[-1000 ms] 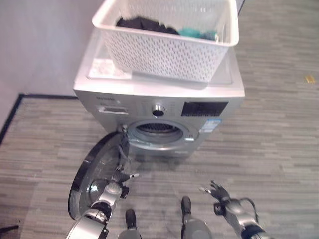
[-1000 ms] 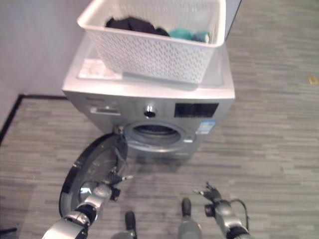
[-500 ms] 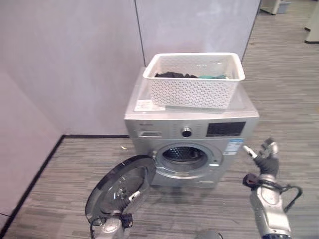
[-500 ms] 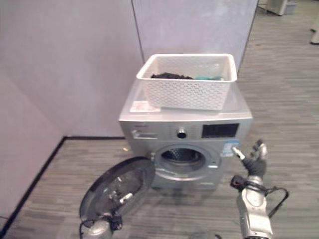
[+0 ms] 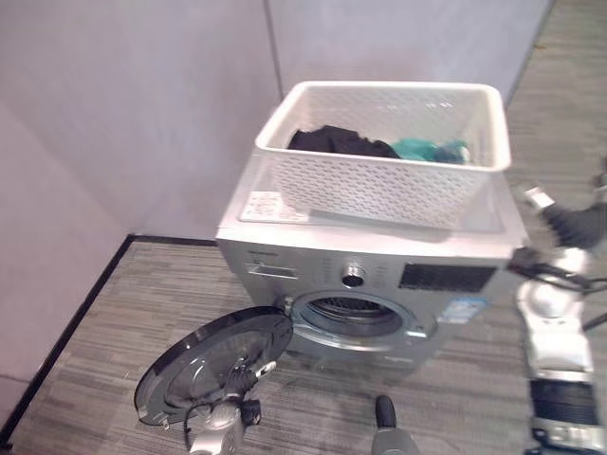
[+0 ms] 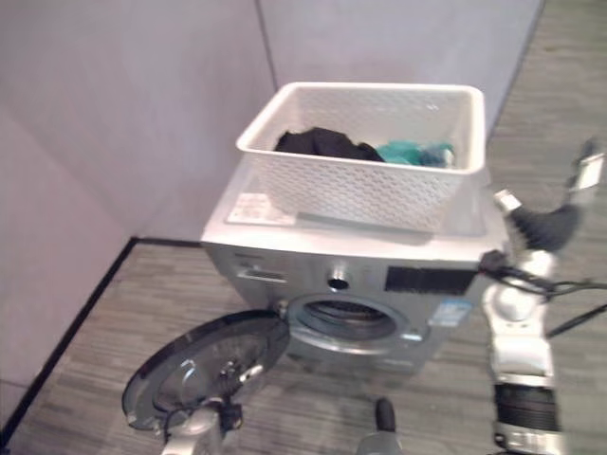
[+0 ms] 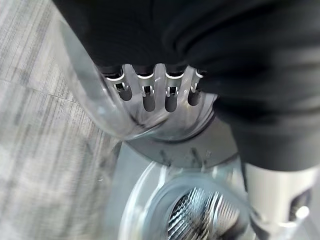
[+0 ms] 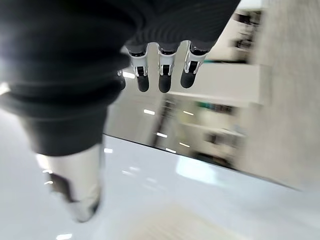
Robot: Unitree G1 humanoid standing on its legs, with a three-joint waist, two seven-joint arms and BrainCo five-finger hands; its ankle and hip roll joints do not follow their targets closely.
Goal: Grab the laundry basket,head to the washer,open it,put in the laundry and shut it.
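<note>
Front-loading washer [image 5: 370, 275] standing on a grey plank floor [image 5: 114, 313] against a pale partition wall [image 5: 123, 104]. The laundry basket [image 5: 384, 156], white and perforated, rests on the washer's top panel, toward its far right part. Inside the basket lie a black garment [image 5: 337, 140] at the left and a teal garment [image 5: 427, 150] at the right, touching each other. A white label sheet [image 5: 266, 206] lies flat on the top panel, just left of the basket's near corner. The round door [image 5: 213, 365] hangs wide open to the left of the drum opening [image 5: 356, 318], its glass bowl facing up and outward. The left hand [image 5: 232, 412] sits low beside the near edge of the open door; in the left wrist view its fingers [image 7: 150, 95] are straight and lie in a row against the door's clear bowl, with nothing pinched. The right hand [image 6: 550, 223] is raised at the right of the washer, near the basket's right end but apart from it; its fingers [image 8: 162, 75] are extended and slightly spread, holding nothing.
</note>
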